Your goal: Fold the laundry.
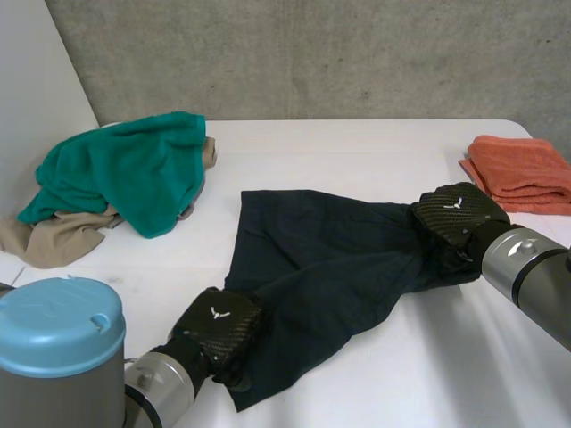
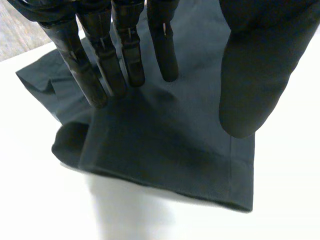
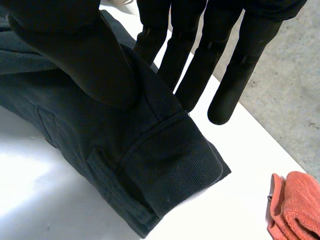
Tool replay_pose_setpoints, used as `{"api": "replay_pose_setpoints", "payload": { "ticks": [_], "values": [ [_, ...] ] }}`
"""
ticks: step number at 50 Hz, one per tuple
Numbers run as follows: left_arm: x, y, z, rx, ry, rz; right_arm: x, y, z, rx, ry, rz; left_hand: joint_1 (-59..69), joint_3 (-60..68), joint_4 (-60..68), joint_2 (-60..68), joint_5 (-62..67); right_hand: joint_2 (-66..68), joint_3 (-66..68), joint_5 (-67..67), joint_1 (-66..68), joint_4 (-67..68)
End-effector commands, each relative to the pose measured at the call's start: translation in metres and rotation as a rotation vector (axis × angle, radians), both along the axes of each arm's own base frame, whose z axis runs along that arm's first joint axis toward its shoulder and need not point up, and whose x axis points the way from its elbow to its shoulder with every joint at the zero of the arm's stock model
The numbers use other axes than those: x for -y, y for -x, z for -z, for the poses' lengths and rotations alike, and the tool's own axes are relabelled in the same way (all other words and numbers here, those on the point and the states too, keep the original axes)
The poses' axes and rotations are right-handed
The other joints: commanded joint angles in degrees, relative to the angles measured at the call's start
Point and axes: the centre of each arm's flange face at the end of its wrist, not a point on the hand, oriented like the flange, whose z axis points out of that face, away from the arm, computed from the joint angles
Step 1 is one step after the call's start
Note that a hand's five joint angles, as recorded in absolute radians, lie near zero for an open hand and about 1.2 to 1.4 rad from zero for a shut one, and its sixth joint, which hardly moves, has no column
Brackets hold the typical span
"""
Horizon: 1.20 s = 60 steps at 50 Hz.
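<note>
Dark garment (image 1: 330, 259) lies spread mid tabletop (image 1: 357, 147). Left hand (image 1: 223, 325) is on the near hem end, relaxed, w/ straight fingers (image 2: 115, 70) resting on the cloth and thumb just above, not grabbing anything. Right hand (image 1: 457, 214) is at the bunched waistband end, pinching it btwn thumb and straight fingers. Green towel (image 1: 134, 169) sits on a beige cloth (image 1: 53, 241) far left. Folded orange towel (image 1: 522, 174) is beyond the right hand.
</note>
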Motion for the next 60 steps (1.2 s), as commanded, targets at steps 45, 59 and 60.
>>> {"api": "replay_pose_setpoints", "payload": {
  "ticks": [45, 59, 60],
  "values": [
    [-0.022, 0.012, 0.001, -0.005, 0.135, 0.094, 0.008, 0.002, 0.012, 0.007, -0.001, 0.041, -2.95, -2.63, -3.09, -2.87, -3.42, 12.48, 11.31, 12.32, 15.6, 11.4],
    [-0.024, 0.017, 0.016, 0.033, 0.104, 0.109, 0.032, -0.002, 0.022, 0.079, -0.003, 0.11, -7.33, -7.01, -7.47, -7.25, -7.8, 12.48, 11.31, 12.32, 15.6, 11.4],
    [-0.025, 0.018, 0.017, 0.035, 0.104, 0.111, 0.033, -0.002, 0.022, 0.081, 0.0, 0.111, -7.33, -7.01, -7.47, -7.25, -7.8, 12.48, 11.31, 12.32, 15.6, 11.4]
  ]
}}
